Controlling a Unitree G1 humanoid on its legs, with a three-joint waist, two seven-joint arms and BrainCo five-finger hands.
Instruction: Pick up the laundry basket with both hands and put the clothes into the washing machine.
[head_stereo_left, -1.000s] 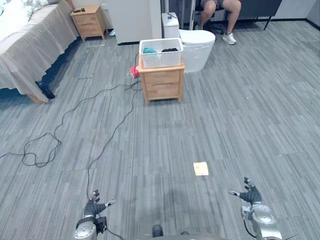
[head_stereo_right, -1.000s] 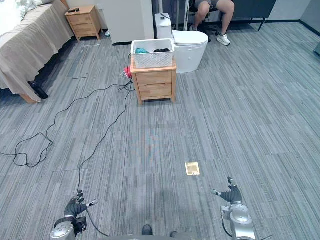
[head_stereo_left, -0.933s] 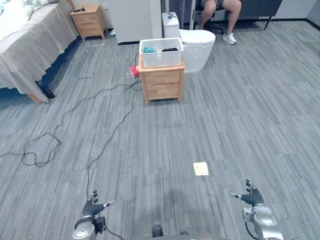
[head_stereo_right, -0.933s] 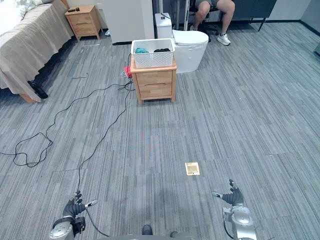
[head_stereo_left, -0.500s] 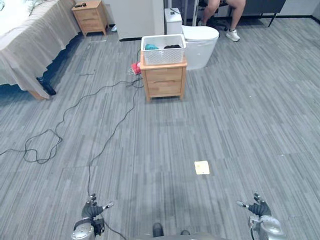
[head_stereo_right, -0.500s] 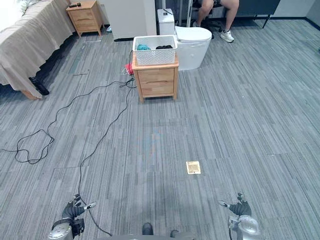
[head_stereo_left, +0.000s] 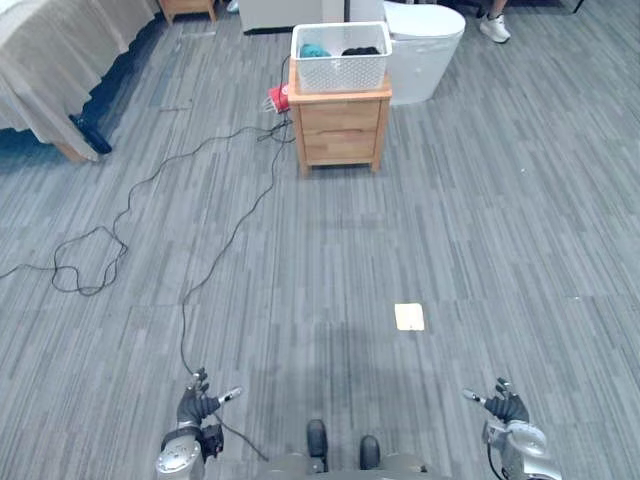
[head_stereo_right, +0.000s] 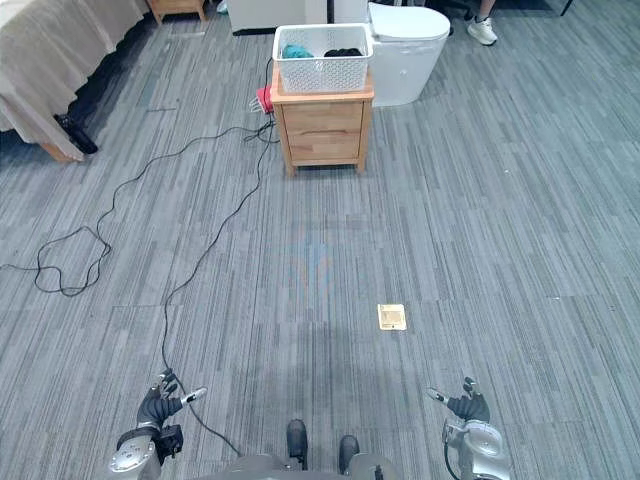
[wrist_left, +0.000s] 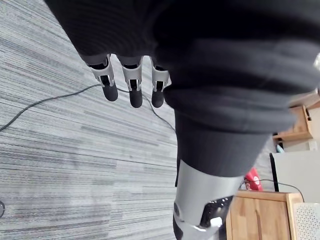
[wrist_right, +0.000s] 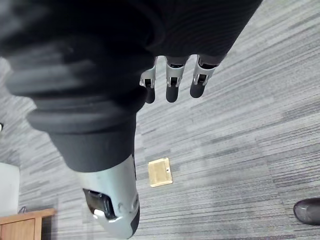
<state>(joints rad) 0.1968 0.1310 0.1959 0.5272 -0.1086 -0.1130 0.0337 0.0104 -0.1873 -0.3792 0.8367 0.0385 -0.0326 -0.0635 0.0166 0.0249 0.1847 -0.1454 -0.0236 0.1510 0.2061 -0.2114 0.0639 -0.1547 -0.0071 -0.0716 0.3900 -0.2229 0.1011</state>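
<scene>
Atop the nightstand (head_stereo_left: 340, 135), the laundry basket (head_stereo_left: 340, 70) lies crosswise; left hand (head_stereo_left: 197, 405) and right hand (head_stereo_left: 508, 408) hang splayed.

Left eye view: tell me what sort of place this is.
Probably a bedroom-style test room: a bed with a beige cover, a wooden nightstand bearing a white laundry basket of clothes, and a white toilet behind.

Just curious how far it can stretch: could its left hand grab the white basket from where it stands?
Probably not. The left hand hangs open, low at the robot's side, while the basket sits on a nightstand far across the floor. Nothing stands between, so it would likely need to walk closer.
</scene>
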